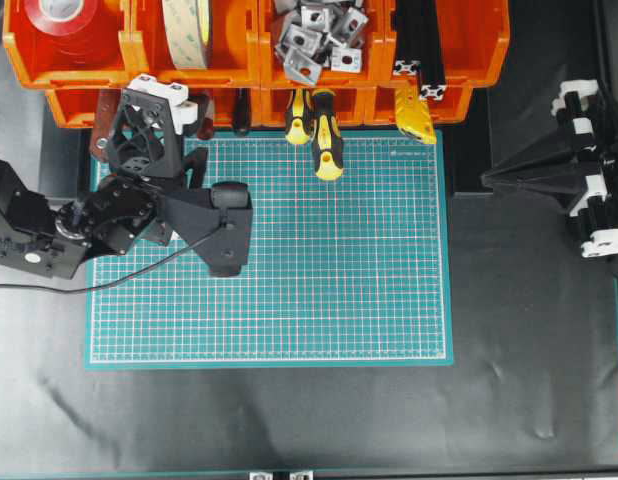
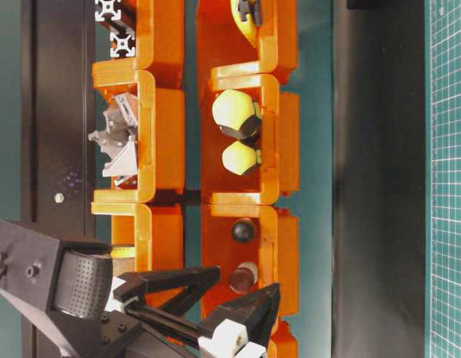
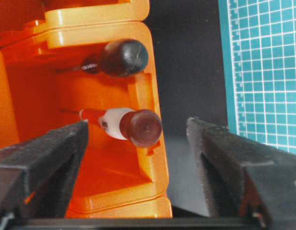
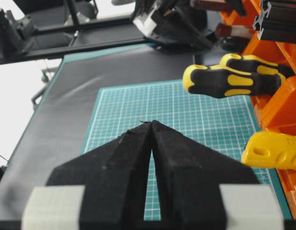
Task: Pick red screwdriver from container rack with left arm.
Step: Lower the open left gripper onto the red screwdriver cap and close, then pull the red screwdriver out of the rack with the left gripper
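Red screwdriver (image 3: 131, 127) sits in the container rack (image 3: 153, 110), dead ahead between your left gripper's (image 3: 138, 143) spread fingers, untouched. Approach done; you've yet to close and lift. One dark-capped tool (image 3: 123, 57) shares the bin, above the claw's line. Two yellow-and-black screwdrivers (image 1: 314, 130) next bin along. Right gripper (image 4: 152, 125) pressed together, parked.

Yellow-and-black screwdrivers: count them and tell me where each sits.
2. Both thick yellow-and-black screwdrivers poke handle-first out of one lower bin of the bright orange plastic container rack, side by side: one shorter, the other reaching further over the green cutting mat. Others may be hidden inside bins.
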Controlling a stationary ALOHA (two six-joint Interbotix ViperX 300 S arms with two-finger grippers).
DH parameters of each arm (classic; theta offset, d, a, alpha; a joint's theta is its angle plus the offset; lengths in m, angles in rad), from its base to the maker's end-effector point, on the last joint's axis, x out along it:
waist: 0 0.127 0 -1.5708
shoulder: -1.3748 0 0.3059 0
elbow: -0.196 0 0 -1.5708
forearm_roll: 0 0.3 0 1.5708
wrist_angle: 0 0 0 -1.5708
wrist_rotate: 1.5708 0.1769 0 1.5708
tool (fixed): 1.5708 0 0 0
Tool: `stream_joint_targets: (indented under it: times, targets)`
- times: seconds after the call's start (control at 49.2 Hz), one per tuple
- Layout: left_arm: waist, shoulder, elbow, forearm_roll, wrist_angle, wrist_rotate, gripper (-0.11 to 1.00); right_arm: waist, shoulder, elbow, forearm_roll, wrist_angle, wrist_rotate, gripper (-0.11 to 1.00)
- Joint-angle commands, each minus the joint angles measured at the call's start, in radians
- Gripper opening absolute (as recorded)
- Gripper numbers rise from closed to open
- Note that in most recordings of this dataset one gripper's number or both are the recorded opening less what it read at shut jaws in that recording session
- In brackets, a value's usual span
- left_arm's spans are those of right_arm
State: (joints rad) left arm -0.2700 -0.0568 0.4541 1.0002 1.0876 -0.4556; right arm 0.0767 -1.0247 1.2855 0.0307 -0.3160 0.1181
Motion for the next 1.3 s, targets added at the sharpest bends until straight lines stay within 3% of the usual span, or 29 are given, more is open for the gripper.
stream_joint_targets:
  times: [0.0,0.284,0.792,0.934,1.117,1.279]
  targets:
    - [0.002,-0.02,-0.018,0.005,-0.005,-0.003,0.74,0.003,0.006,-0.014,0.002,-0.003,0.002,0.0]
    - [-0.025,-0.02,-0.026,0.003,-0.021,-0.003,0.29,0.005,0.006,-0.012,0.002,-0.003,0.002,0.0]
    - [-0.184,-0.048,-0.193,0.003,0.094,0.017,0.26,0.003,0.003,-0.015,0.005,-0.003,0.005,0.0]
    - [-0.239,-0.08,-0.242,0.003,0.1,0.057,0.26,0.005,-0.009,-0.018,0.005,-0.003,0.005,0.0]
    - [-0.354,-0.103,-0.291,0.005,0.132,0.14,0.26,0.003,-0.037,-0.028,0.005,-0.003,0.005,0.0]
    - [-0.477,-0.083,-0.311,0.003,0.158,0.14,0.26,0.003,-0.075,-0.044,0.005,0.015,0.005,0.0]
